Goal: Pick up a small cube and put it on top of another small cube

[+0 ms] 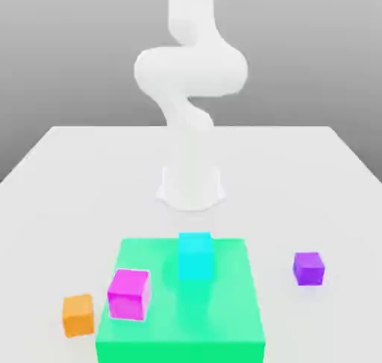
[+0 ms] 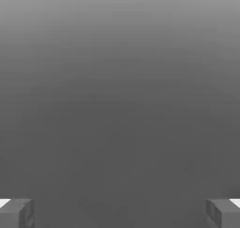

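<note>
The task stands at its opening step: nothing is grasped. In the hand view the gripper [image 2: 120, 213] has its fingers [image 2: 16, 213] spread wide at either edge, with nothing between them. In the exterior view the small orange cube [image 1: 77, 314] rests on the white table [image 1: 67, 175], just beside the green platform [image 1: 186, 332] on the view's left, near the magenta cube [image 1: 128, 293]. The purple cube [image 1: 308, 267] sits well apart on the right. The next move calls for bringing the open gripper down over the orange cube.
</note>
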{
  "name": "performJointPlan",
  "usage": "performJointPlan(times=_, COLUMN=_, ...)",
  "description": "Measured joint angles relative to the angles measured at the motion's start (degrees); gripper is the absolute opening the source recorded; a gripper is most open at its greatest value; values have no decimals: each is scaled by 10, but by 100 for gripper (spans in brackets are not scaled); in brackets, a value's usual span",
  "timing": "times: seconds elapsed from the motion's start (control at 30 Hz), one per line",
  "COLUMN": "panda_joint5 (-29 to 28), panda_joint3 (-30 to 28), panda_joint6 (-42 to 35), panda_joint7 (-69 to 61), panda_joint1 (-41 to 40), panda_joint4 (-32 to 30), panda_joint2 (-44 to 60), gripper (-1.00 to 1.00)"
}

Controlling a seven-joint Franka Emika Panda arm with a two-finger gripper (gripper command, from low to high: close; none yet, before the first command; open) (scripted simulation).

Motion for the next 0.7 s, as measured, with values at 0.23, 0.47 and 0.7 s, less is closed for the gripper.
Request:
performJointPlan(times=0.23, panda_joint5=-39, panda_joint3=28, panda_joint6=64, panda_joint7=158, panda_joint1=-92, panda_joint4=-32, panda_joint2=150, gripper=0)
performJointPlan(times=0.47, panda_joint5=-72, panda_joint3=28, panda_joint6=126, panda_joint7=309, panda_joint1=-158, panda_joint4=-64, panda_joint2=296, gripper=0)
performJointPlan(times=0.7, panda_joint5=-59, panda_joint3=6, panda_joint6=191, panda_joint7=427, panda_joint1=-206, panda_joint4=-97, panda_joint2=438, gripper=0)
